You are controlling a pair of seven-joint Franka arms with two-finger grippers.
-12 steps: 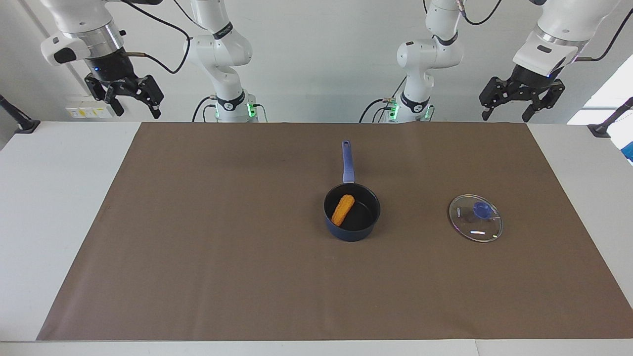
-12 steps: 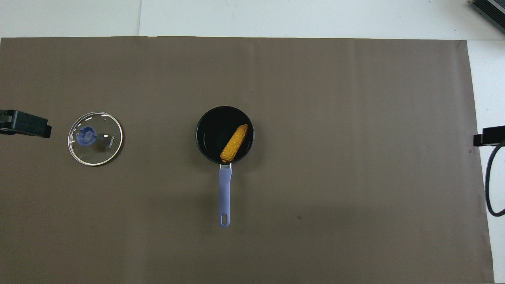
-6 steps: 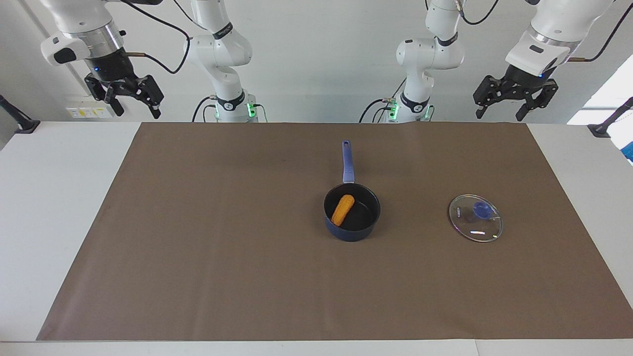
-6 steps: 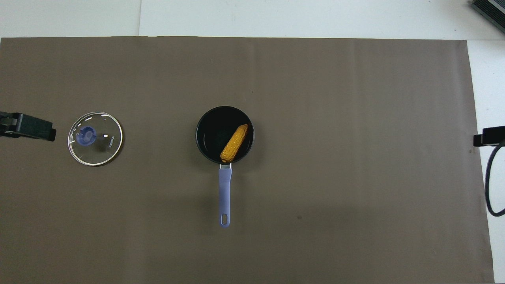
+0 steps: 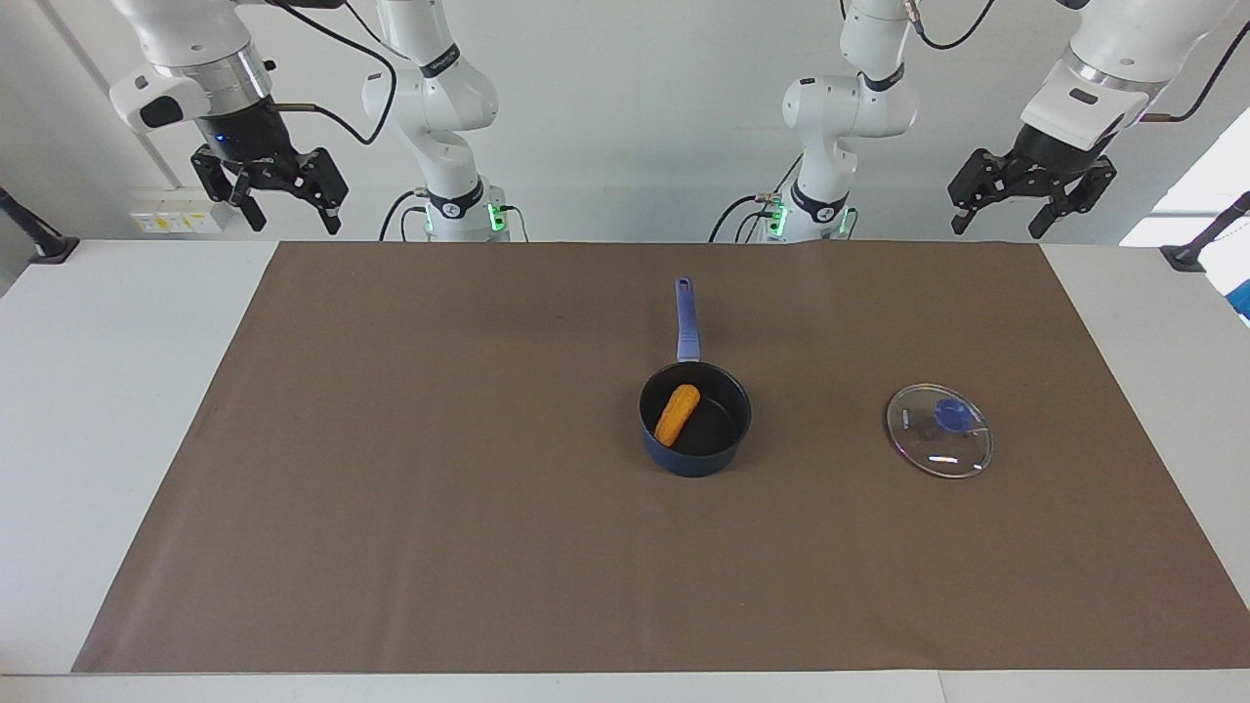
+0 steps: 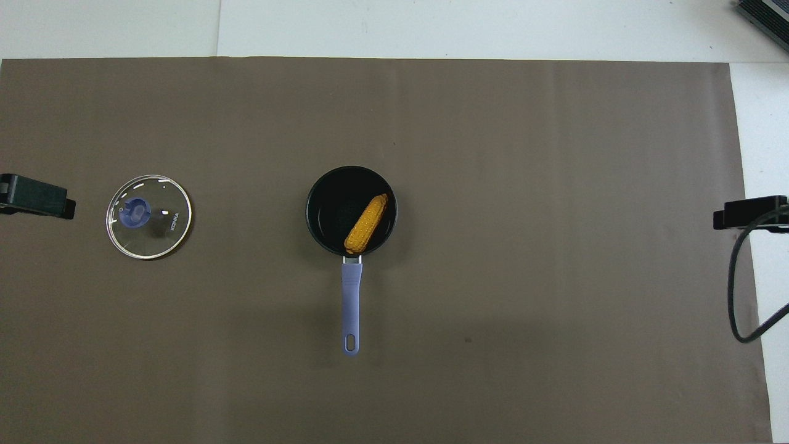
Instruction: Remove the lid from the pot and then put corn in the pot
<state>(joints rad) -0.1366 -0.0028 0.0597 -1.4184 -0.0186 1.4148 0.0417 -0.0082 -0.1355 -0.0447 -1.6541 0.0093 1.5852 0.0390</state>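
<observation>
The dark navy pot (image 5: 695, 428) (image 6: 330, 213) stands on the brown mat, its blue-purple handle (image 5: 687, 320) (image 6: 351, 302) pointing toward the robots. The yellow-orange corn (image 5: 677, 413) (image 6: 366, 223) lies inside the pot. The glass lid (image 5: 938, 431) (image 6: 148, 216) with its blue knob lies flat on the mat beside the pot, toward the left arm's end. My left gripper (image 5: 1020, 213) is open, raised high over the left arm's end of the table. My right gripper (image 5: 288, 207) is open, raised high over the right arm's end.
The brown mat (image 5: 488, 488) (image 6: 524, 185) covers most of the white table. A black cable (image 6: 739, 290) hangs over the right arm's end of the mat. Wall sockets (image 5: 176, 222) sit at the table's edge by the right arm.
My right gripper has moved toward the table's middle. My left gripper has drifted slightly and come back near where it was. The pot, corn and lid have not moved.
</observation>
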